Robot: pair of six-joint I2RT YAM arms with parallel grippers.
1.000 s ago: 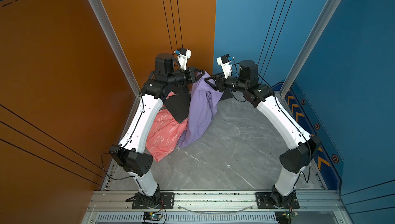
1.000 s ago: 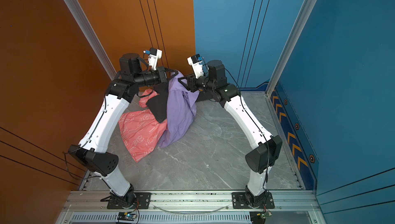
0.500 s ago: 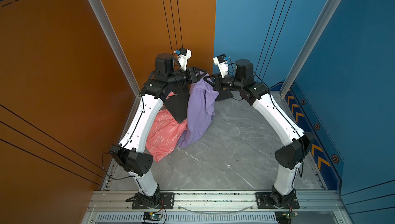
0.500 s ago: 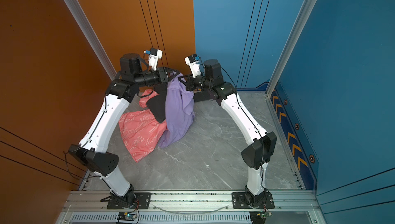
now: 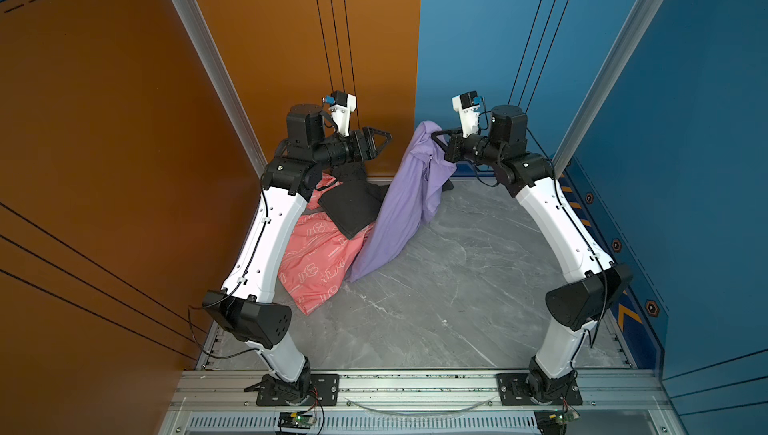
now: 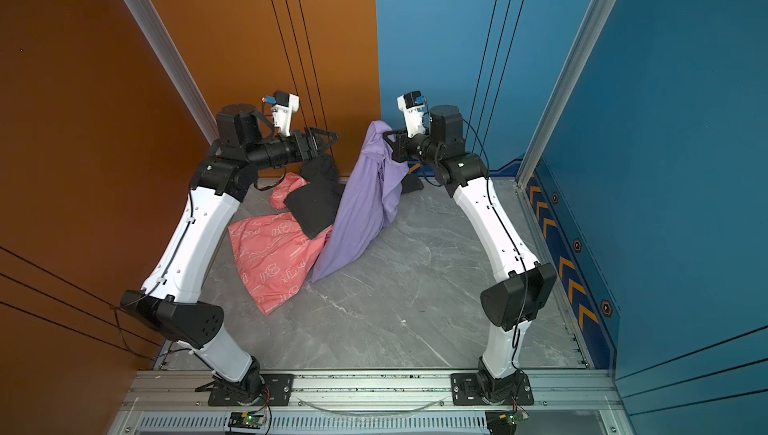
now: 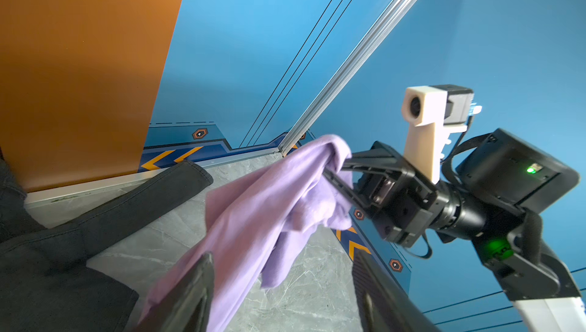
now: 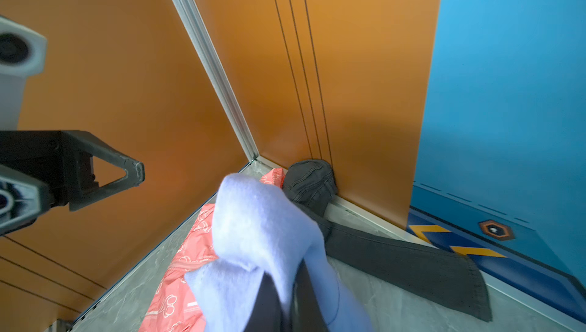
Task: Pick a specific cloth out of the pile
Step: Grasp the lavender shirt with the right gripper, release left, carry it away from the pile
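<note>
The lilac cloth (image 5: 399, 212) (image 6: 357, 212) hangs from my right gripper (image 5: 436, 138) (image 6: 387, 138), which is shut on its bunched top; its lower end trails on the floor against the pile. In the right wrist view the cloth (image 8: 260, 225) wraps over the shut gripper (image 8: 287, 286). My left gripper (image 5: 386, 138) (image 6: 332, 138) stands open and empty, a little way left of the cloth. In the left wrist view the cloth (image 7: 253, 219) passes beyond one finger of the open gripper (image 7: 285, 283). The pile holds a coral-pink printed garment (image 5: 320, 258) and a dark grey garment (image 5: 351, 208).
The grey marble floor (image 5: 436, 296) is boxed in by an orange wall (image 5: 249, 59) at the left and back and a blue wall (image 5: 685, 121) at the right. A dark grey sleeve (image 8: 396, 260) lies along the back wall. An aluminium rail (image 5: 415, 383) runs along the front.
My right gripper shut on the top of the lilac cloth. My left gripper opened, let go of it and drew back to the left; the right arm carried the cloth slightly right.
</note>
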